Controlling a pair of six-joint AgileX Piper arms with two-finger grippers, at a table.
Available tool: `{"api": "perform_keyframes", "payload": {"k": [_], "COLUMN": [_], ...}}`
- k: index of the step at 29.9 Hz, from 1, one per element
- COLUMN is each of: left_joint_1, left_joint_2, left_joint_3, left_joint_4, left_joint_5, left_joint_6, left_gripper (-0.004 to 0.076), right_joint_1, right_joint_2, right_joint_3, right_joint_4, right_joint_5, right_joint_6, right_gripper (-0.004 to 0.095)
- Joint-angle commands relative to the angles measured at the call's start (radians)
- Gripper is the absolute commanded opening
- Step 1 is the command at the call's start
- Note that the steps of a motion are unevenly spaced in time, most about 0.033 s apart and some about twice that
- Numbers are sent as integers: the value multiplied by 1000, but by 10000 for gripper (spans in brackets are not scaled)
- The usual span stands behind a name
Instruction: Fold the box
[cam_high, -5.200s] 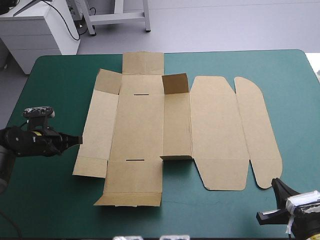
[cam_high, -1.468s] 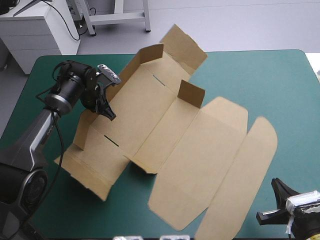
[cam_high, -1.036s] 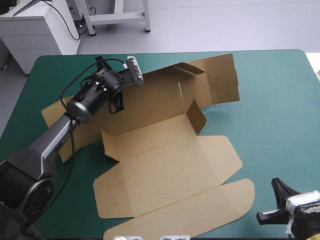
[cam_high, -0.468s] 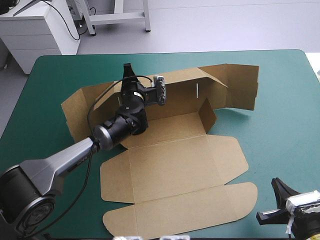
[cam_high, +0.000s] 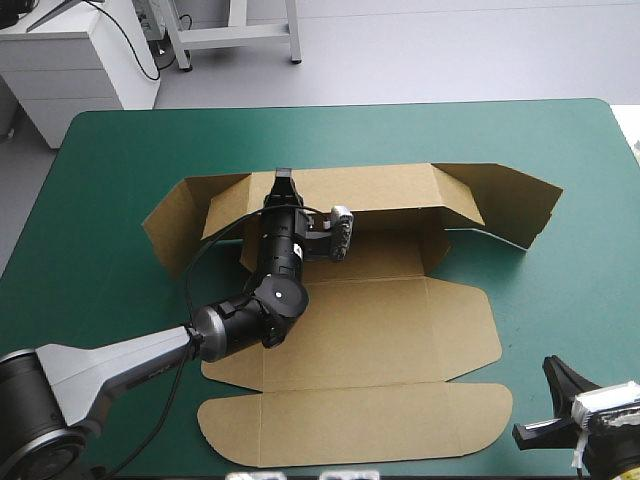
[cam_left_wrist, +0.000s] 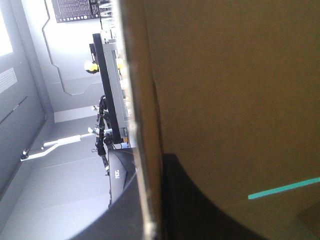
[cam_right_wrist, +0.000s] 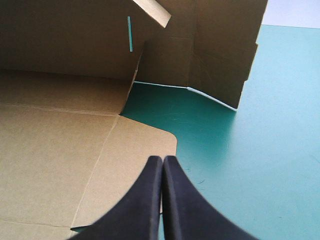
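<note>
left gripper seemingly pinching box wall, right gripper closed

Wall of the box stands raised straight across the middle of the frame, so there's no way through from front to back there. Its end flaps angle out at left and right, widening the barrier. The left gripper is pinched on the wall's top edge, and its arm lies slantwise over the flat panels from the lower left, closing off that approach. The teal-green cover lies bare all along the upper frame and down the right side. The right gripper, fingers together, sits at lower right, with a bare strip between it and the lid's rounded flap.
</note>
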Motion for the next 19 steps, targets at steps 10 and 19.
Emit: {"api": "perform_keyframes", "payload": {"k": [10, 19], "left_joint_1": [-9, -9], "left_joint_2": [-48, -48], "left_joint_3": [-15, -15], "left_joint_4": [54, 56], "left_joint_5": [90, 49], "left_joint_6": [-19, -19], "left_gripper": [-8, -8], "right_joint_1": [4, 4], "right_joint_2": [246, 873], "right_joint_3": [-196, -734], "right_joint_4": [-12, -12], "right_joint_5": [-47, 174], "right_joint_6": [204, 69], "right_gripper": [-17, -18]}}
